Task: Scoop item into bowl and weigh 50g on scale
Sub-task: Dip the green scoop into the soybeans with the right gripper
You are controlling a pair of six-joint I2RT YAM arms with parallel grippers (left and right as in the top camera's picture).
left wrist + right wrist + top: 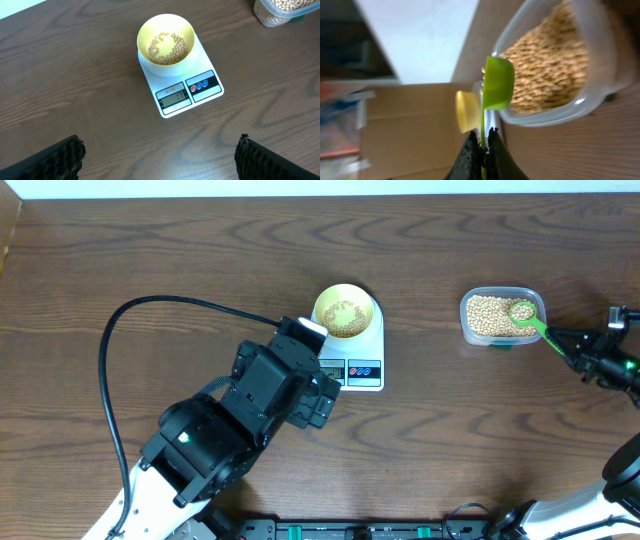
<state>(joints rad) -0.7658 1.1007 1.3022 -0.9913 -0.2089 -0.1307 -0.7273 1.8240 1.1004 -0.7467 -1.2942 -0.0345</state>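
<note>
**Green scoop (pixel 497 82) of beans (pixel 521 310) poised over clear tub (pixel 468 332)**
Right tool (pixel 484 145) clamps its handle; left tool (pixel 160 160) hangs wide open near the yellow bowl (pixel 142 35) on the scale (pixel 202 55).

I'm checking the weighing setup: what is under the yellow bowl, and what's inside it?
The bowl stands on the white scale, at the end away from its display. Inside lie tan beans, ringing a barer centre. The scale surface directly beneath the bowl is hidden.

Yellow bowl (pixel 166 41), tan beans (pixel 169 47), white scale (pixel 200 95), green scoop (pixel 528 317).
</note>
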